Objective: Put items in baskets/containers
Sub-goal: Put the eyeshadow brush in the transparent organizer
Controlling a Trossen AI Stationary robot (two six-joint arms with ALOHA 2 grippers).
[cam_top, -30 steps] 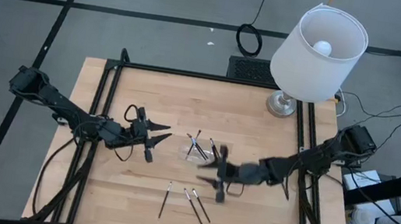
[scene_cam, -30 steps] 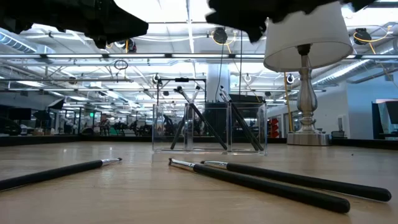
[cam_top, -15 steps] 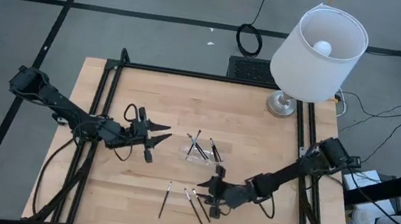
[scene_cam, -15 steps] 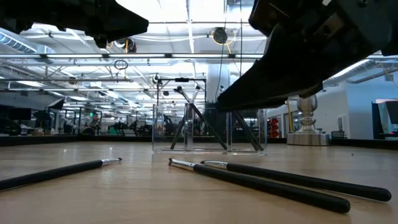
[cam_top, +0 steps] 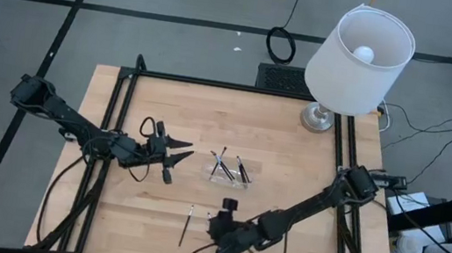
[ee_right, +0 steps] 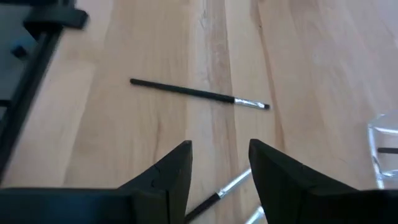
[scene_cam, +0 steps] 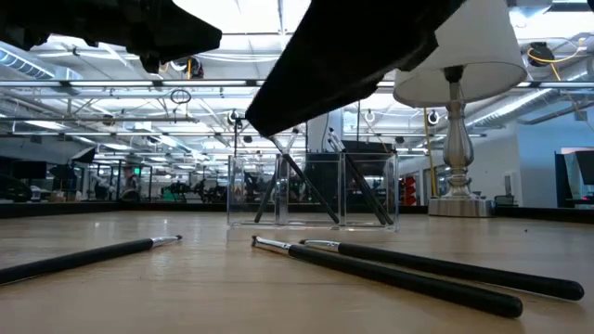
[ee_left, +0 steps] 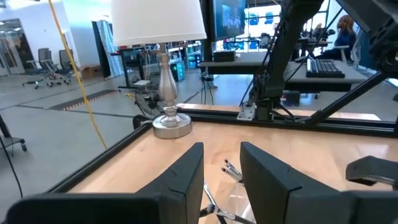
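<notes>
The right gripper [cam_top: 216, 229], a dark two-finger claw on the long black arm reaching in from the table's right edge, hangs low over the near part of the pale wooden table [cam_top: 292, 162]. Its fingers stand apart with nothing between them; in the right wrist view the two dark fingers [ee_right: 171, 171] frame bare wood and the silvery tip of a thin dark pen-like stick [ee_right: 219, 193] lying just under them. A second stick [ee_right: 198, 93] lies farther off on the boards, well clear of the fingers.

In the high view one stick [cam_top: 186, 224] lies by itself just left of the right gripper — the gripper and its arm cover the spot beside it, so other sticks there cannot be counted from above. The low view shows three on the wood: one at the left [scene_cam: 88, 254] and two long ones [scene_cam: 390, 270] side by side near the front.

The small clear rectangular plastic tray [cam_top: 229, 170] sits near the middle of the table, with several sticks [cam_top: 221, 163] leaning in it at angles; from table height their dark shafts [scene_cam: 299, 182] cross inside its see-through walls.

The left gripper [cam_top: 176, 157] hovers left of the tray, apart from it, fingers partly spread and empty. A white-shaded lamp on a silver base [cam_top: 359, 52] stands at the far right corner
</notes>
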